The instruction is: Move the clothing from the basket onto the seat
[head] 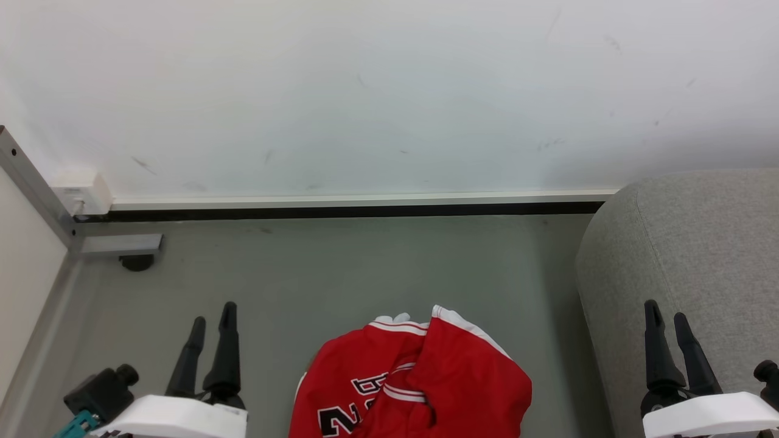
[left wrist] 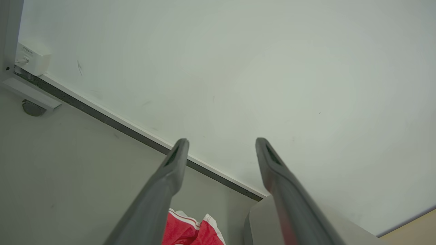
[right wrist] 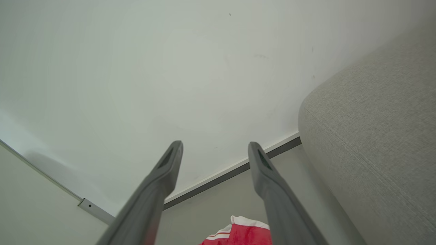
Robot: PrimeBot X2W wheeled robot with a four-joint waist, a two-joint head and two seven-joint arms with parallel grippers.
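The clothing (head: 426, 377) is a heap of bright red fabric with white striped trim and black-and-white lettering, low in the middle of the head view. It covers the basket, which is hidden beneath it. The grey woven seat (head: 688, 255) rises at the right. My left gripper (head: 213, 312) stands open to the left of the heap, apart from it and holding nothing. My right gripper (head: 665, 309) stands open in front of the seat's rounded side, also with nothing in it. The left wrist view shows open fingers (left wrist: 170, 177) above the clothing (left wrist: 184, 229). The right wrist view shows clothing (right wrist: 248, 233) and seat (right wrist: 374, 136).
A white wall (head: 389, 91) with a dark baseboard (head: 341, 211) closes the far side. At the left, a metal frame (head: 115, 244) on a black caster (head: 137, 263) and a white box (head: 82, 193) sit by the wall. Grey floor (head: 341, 274) lies between.
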